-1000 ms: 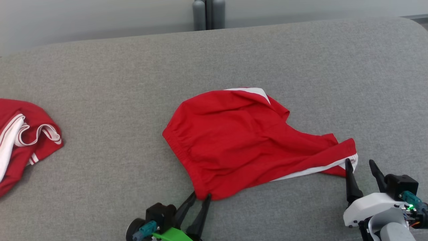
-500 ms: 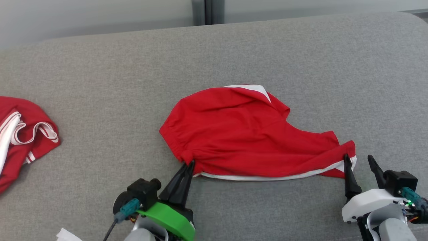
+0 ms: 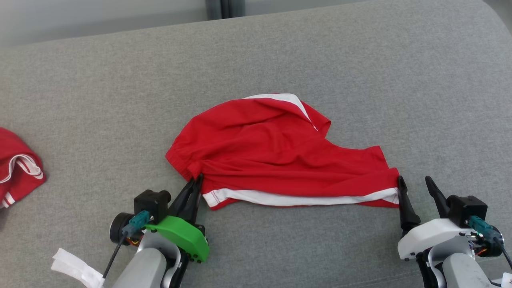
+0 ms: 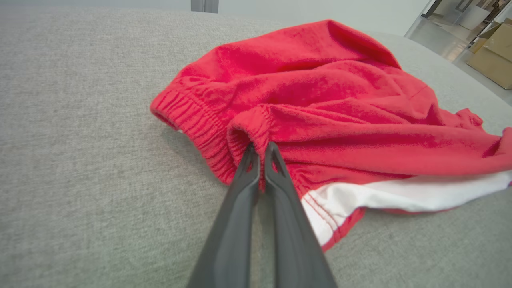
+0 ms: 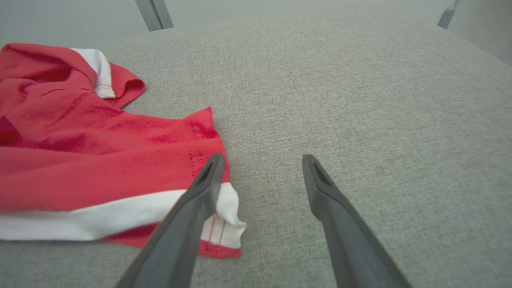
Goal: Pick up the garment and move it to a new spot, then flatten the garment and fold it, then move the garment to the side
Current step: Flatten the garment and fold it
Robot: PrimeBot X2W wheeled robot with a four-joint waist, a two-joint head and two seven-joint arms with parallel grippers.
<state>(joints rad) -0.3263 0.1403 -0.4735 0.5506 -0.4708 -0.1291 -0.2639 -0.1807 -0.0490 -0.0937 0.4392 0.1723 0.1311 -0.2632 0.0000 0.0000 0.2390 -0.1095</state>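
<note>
The left end effector (image 3: pixel 197 179) (image 4: pixel 260 149) has its two dark fingers pressed together, and a bunch of elastic waistband from the garment (image 3: pixel 272 156) (image 4: pixel 340 100) is pinched between the tips. The cloth is gathered into a small lifted fold right at the pinch. The right end effector (image 3: pixel 414 180) (image 5: pixel 263 158) stands with its fingers spread wide and nothing between them. Its inner finger lies against the white-banded hem corner of the garment (image 5: pixel 80 160), and the other finger is over bare cloth covering.

The garment, red shorts with white trim, lies rumpled in the middle of the grey fabric-covered counter (image 3: pixel 360 72), stretched sideways between the two end effectors. A white stripe runs along its near edge and a white patch shows at its far edge. Well off to the left, at the counter's edge, sits a second red piece of clothing (image 3: pixel 18 172) with white stripes. A white strip (image 3: pixel 76 268) shows beside the left arm.
</note>
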